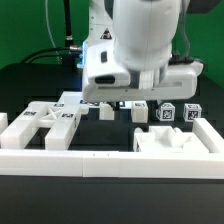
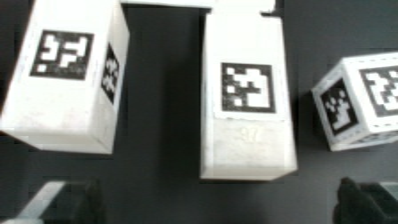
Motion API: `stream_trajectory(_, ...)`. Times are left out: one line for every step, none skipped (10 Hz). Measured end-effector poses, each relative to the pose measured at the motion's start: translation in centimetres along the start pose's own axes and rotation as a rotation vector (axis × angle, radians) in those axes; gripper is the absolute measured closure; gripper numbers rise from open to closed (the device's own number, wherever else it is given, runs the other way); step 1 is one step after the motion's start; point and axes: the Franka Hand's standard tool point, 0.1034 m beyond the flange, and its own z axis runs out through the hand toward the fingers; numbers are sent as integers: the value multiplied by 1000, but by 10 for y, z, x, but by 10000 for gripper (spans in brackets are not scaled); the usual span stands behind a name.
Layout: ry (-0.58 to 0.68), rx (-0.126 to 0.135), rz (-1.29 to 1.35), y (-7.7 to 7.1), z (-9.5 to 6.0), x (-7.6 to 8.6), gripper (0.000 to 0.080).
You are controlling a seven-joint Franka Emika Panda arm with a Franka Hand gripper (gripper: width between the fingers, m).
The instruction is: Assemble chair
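- Exterior view: the robot arm [image 1: 140, 40] hangs over the middle of the black table [image 1: 25, 85], above a row of tagged legs [image 1: 168, 112] belonging to the chair.
- A cut-out frame [image 1: 48, 122] lies toward the exterior view's left, near the table edge closest to the camera.
- A notched block [image 1: 165, 142] lies toward the exterior view's right, just behind the border rail [image 1: 110, 165] that runs along that edge.
- Wrist view: the claw [image 2: 214, 205] is released. Its dark fingertips [image 2: 63, 200] are spread wide with nothing between them.
- The middle leg [image 2: 246, 95] lies flat on the table, tag up. Its end stops just short of the gap between the fingertips, untouched.
- A long tagged piece [image 2: 71, 75] lies beside it on one side, apart.
- A cube-ended piece [image 2: 365, 100] lies on the other side, turned at an angle.
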Motion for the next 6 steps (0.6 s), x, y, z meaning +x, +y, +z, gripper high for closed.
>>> stream_trajectory(-86,3,-2,-1,3,-5,151)
stream_trajectory(-148,5,-4,-3,5,-4,151)
stream_trajectory(-190,5,-7,-5,7,-3,151)
stream_trajectory(-259,7,-8,-5,12,-6,151)
stream_trajectory(-286,7,-8,-5,16,-2,151)
stream_trajectory(-275,7,-9,-5,16,1,151)
